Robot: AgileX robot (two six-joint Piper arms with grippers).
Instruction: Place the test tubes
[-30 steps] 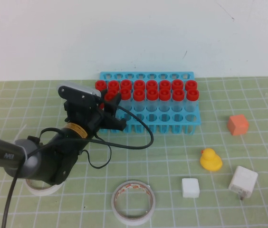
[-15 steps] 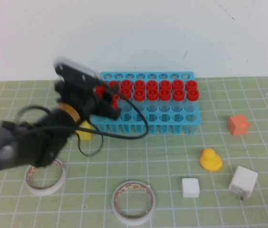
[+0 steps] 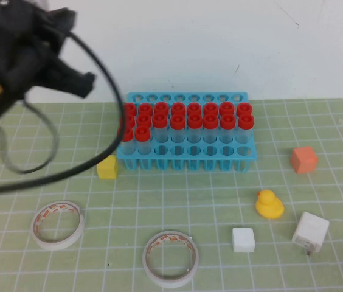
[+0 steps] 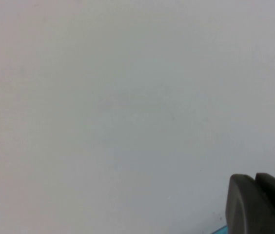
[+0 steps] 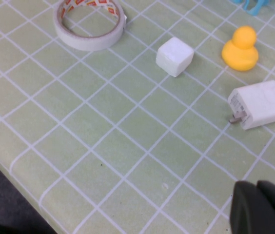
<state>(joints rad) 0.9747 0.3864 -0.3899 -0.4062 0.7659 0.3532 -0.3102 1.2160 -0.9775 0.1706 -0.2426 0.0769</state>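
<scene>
The fingers (image 4: 242, 204) of the left gripper (image 4: 254, 179) are pressed together with nothing between them. That gripper is high up at the far left, above and to the left of the blue rack (image 3: 187, 159), pointing at the white wall. The right gripper (image 5: 257, 185) is closed and empty too. It is low over the near part of the green mat (image 5: 127, 126), with the white plug (image 5: 259, 104), the duck (image 5: 240, 48) and the white cube (image 5: 175, 56) nearby.

The red-capped test tubes (image 3: 185, 120) stand upright in the rack's far rows, and two more (image 3: 142, 139) sit a row nearer at the left end. No loose tube is visible on the mat.

The main risk is probably the left arm's black cable (image 3: 107, 79), which loops down across the rack's left end. If the arm swings or drops there, the slack could catch a cap, tilting a tube or dragging the rack toward the yellow block (image 3: 107, 167) just beside it.
</scene>
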